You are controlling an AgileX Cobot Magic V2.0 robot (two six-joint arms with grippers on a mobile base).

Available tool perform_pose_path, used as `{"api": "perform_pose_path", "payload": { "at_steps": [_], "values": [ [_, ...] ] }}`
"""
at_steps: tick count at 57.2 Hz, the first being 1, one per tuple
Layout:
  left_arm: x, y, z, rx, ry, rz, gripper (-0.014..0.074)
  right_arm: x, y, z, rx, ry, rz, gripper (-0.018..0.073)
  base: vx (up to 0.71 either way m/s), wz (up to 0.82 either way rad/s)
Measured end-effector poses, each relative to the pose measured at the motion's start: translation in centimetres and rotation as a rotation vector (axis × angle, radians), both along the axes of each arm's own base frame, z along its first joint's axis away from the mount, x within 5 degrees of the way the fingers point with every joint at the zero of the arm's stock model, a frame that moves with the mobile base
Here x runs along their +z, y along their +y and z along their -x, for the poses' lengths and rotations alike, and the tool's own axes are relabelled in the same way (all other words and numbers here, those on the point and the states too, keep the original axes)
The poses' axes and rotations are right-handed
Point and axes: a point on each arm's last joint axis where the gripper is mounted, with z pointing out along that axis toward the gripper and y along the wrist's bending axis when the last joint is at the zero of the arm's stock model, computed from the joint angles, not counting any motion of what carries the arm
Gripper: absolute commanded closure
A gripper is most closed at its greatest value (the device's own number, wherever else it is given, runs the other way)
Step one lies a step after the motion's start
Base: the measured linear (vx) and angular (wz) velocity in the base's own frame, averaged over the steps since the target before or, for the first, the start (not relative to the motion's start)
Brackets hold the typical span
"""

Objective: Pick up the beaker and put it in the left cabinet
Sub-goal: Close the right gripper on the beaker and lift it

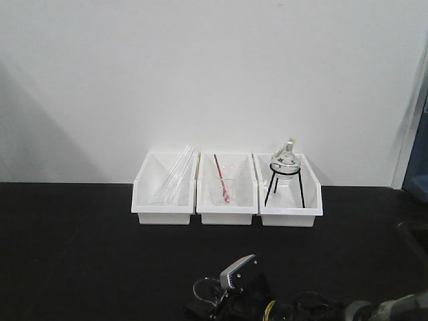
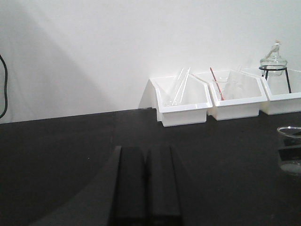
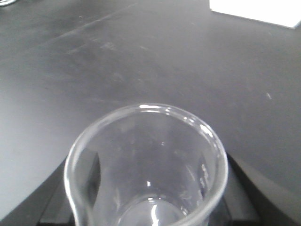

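The beaker (image 3: 146,169) is clear glass with a pour spout and fills the lower half of the right wrist view, its mouth toward the camera. My right gripper (image 3: 148,188) is shut on it, with dark fingers (image 3: 240,197) against both sides. In the front view the beaker (image 1: 206,290) shows faintly at the bottom, ahead of the right arm over the black table. In the left wrist view it (image 2: 289,148) stands at the right edge. My left gripper (image 2: 145,155) is held well above the table, shut and holding nothing. The left cabinet is the left white bin.
Three white bins stand in a row against the white wall. The left bin (image 1: 164,200) holds glass tubes, the middle bin (image 1: 226,200) a beaker with a red rod, and the right bin (image 1: 289,204) a round flask on a black tripod. A blue edge (image 1: 418,167) shows at far right.
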Motion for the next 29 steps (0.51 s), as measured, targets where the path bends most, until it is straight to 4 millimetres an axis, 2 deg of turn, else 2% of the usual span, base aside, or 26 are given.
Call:
{"api": "perform_pose_path", "payload": {
  "at_steps": [8,19,29],
  "values": [
    [0.0,0.0,0.0,0.000,0.000,0.000,0.0595,4.5,0.2,0.7,0.014,-0.043,0.019,0.0570,0.00,0.00],
    [0.0,0.0,0.0,0.000,0.000,0.000,0.0595,11.6,0.3,2.2,-0.057,-0.099,0.008,0.0568,0.00,0.00],
    [0.0,0.0,0.0,0.000,0.000,0.000,0.0595,17.9,0.1,2.8,-0.103,-0.201,-0.064,0.0564,0.00,0.00]
  ]
}}
